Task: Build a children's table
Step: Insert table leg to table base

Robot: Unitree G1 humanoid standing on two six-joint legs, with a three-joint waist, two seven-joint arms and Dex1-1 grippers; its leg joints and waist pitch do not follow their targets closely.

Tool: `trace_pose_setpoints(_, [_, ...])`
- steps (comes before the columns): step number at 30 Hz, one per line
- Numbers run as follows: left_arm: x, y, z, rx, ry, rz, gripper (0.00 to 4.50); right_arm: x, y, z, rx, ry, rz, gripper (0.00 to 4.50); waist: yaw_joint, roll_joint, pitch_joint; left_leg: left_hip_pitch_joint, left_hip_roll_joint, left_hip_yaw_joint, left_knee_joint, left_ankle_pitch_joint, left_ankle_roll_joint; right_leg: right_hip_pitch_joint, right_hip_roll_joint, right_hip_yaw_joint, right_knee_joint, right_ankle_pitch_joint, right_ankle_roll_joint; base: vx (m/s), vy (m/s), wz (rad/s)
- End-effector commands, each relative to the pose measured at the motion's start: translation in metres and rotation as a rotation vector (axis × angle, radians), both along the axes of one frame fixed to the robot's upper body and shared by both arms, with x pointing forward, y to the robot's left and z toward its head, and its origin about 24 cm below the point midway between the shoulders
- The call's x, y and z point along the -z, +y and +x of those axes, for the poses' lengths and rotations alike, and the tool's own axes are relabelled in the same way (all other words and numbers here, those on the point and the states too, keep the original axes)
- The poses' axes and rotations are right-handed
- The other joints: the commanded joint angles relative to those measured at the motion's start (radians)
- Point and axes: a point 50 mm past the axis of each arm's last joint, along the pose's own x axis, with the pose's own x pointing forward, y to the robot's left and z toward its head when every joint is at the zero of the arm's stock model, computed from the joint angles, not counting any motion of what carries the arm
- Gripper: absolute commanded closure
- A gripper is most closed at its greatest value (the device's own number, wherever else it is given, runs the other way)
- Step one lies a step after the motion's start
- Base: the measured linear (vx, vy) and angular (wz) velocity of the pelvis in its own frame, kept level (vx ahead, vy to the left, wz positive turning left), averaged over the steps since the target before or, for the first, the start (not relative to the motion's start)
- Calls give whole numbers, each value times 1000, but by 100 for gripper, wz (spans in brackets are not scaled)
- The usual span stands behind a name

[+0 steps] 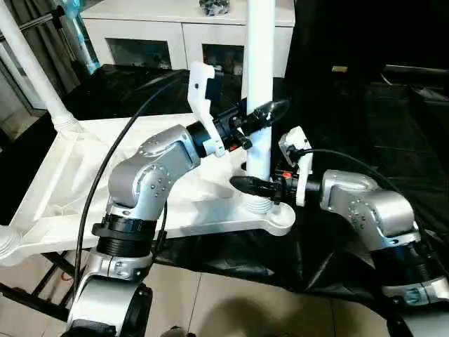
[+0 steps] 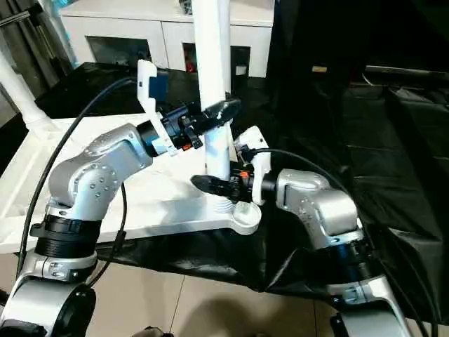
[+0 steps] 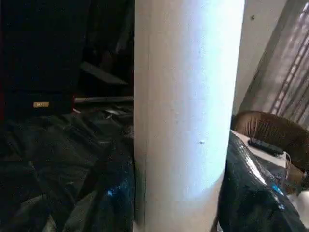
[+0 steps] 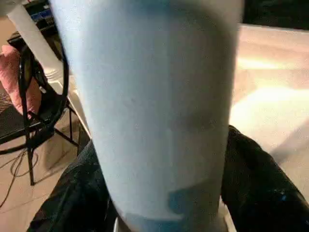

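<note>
At the near right corner of the upturned tabletop, a white leg stands upright in its round socket, long axis vertical, rising out of the head views' top edge. My left gripper clasps the leg partway up, reaching in from the left. My right gripper comes in from the right and brackets the leg low down, just above the socket, so it is the nearer one to the joint (whether it grips I cannot tell). A second leg stands at the far left corner.
</note>
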Motion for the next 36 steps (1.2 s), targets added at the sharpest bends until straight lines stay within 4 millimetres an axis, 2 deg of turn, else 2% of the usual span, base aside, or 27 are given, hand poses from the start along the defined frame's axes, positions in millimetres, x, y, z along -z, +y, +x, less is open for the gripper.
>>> trace_pose_setpoints(1, [-4,1,0,6,-26,11,268,-6,-10,1,25,5,0,158,2,-21,-81,10,24,-7,-63,-105,53,62,-31,41,-59,-189,-205,0,0,0])
trace_pose_setpoints(6, [-3,0,1,9,-39,32,268,-10,-10,-4,-33,1,16,158,2,-22,-80,11,25,-6,-62,-113,58,62,-32,41,-61,-204,-204,0,0,0])
trace_pose_setpoints(11, [-4,-2,3,-3,-50,50,269,-14,-8,-6,-75,-40,21,158,2,-22,-79,12,26,-6,-63,-131,50,60,-33,40,-65,-239,-196,0,0,0])
trace_pose_setpoints(21, [-4,-4,1,17,-54,54,269,-5,-10,-8,-72,-3,-47,158,2,-22,-81,9,25,-7,-61,-109,54,62,-32,40,-60,-204,-207,0,0,0])
trace_pose_setpoints(22, [-4,-4,1,19,-54,53,269,-4,-10,-7,-64,4,-52,184,2,-22,-81,9,24,-7,-61,-109,54,62,-32,40,-60,-205,-208,0,0,0])
trace_pose_setpoints(23, [-4,-5,1,24,-55,53,269,-3,-9,-6,-57,11,-48,191,2,-22,-81,10,25,-6,-61,-113,54,61,-32,40,-61,-209,-208,0,0,0])
trace_pose_setpoints(36, [-2,-10,-3,63,-51,55,269,-3,-5,-3,-59,3,-19,202,2,-21,-81,10,25,-7,-62,-120,51,62,-32,40,-61,-215,-207,0,0,0])
